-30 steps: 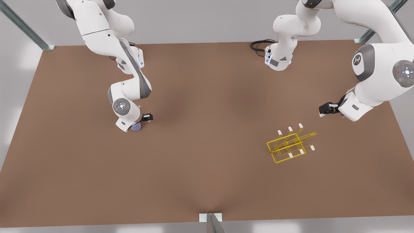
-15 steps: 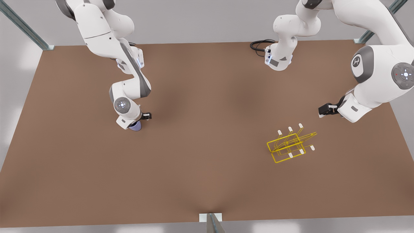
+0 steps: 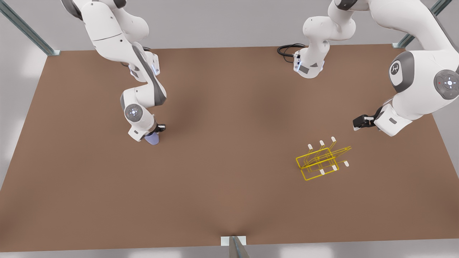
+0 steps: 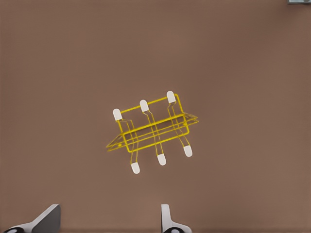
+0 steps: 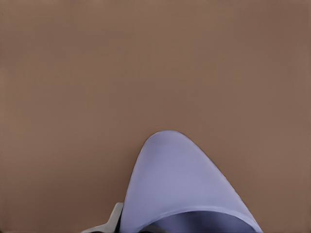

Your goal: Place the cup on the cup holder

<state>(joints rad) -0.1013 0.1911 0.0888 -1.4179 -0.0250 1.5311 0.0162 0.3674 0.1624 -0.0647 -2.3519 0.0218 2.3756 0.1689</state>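
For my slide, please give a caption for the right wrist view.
Right hand holding the lavender cup above the bare brown table.

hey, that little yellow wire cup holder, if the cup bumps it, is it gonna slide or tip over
Probably slide. The cup holder is thin open wire, so likely light, standing loose on the bare table with nothing bracing it. Its rectangular base makes tipping less likely. The open left gripper hovers above it and might steady it while the right gripper brings the cup.

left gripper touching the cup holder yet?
Apart. In the left wrist view, the left gripper is open, with bare brown table between its fingertips and the cup holder.
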